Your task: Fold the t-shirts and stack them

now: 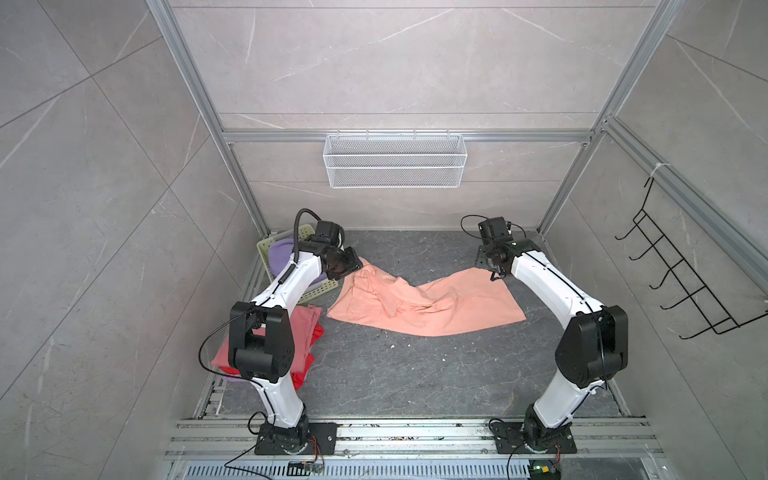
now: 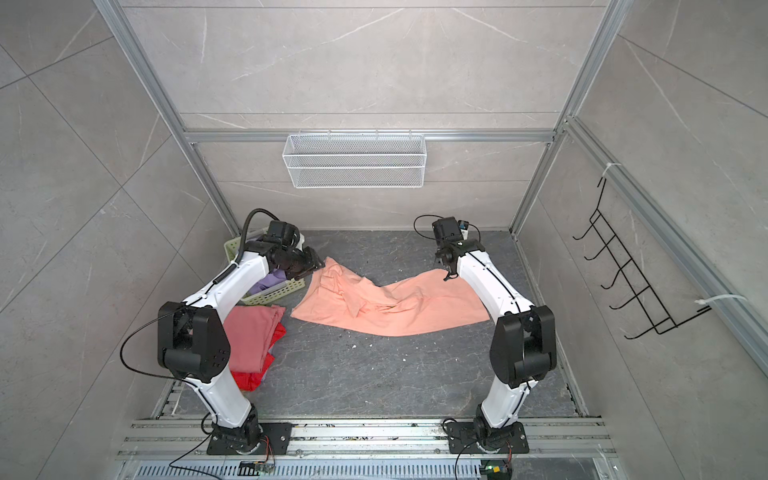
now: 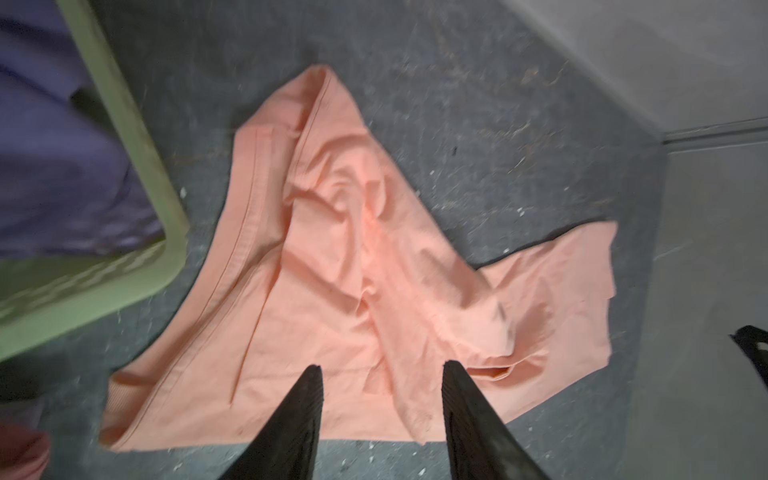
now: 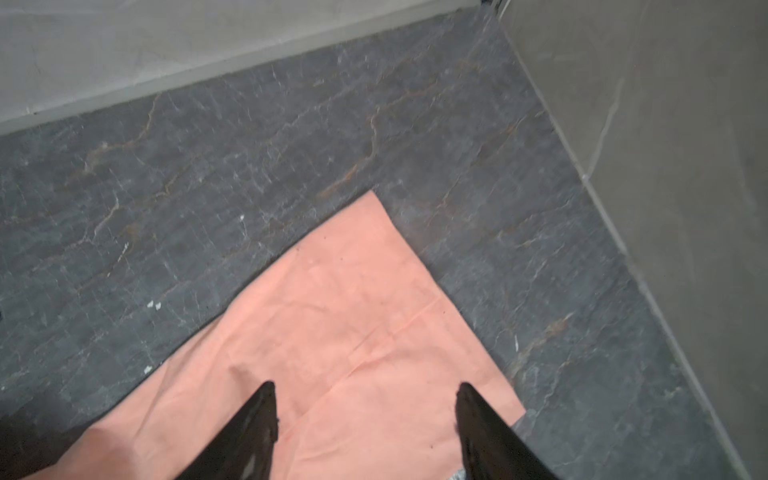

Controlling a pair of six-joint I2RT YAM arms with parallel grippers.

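Observation:
A peach-pink t-shirt (image 1: 424, 303) (image 2: 386, 303) lies crumpled and spread across the dark floor, with no print showing. My left gripper (image 3: 382, 368) hangs open just above its left part, nothing between the fingers. My right gripper (image 4: 365, 386) hangs open over the shirt's far right corner (image 4: 374, 199), also holding nothing. At the front left a dusty rose t-shirt (image 1: 305, 332) lies folded on a bright red one (image 1: 301, 374), partly hidden by my left arm. A lavender t-shirt (image 1: 278, 257) sits in the pale green basket (image 1: 320, 293).
A white wire basket (image 1: 395, 160) hangs on the back wall, and a black hook rack (image 1: 681, 274) on the right wall. Aluminium frame posts stand at the back corners. Metal rails (image 1: 415, 436) run along the front edge.

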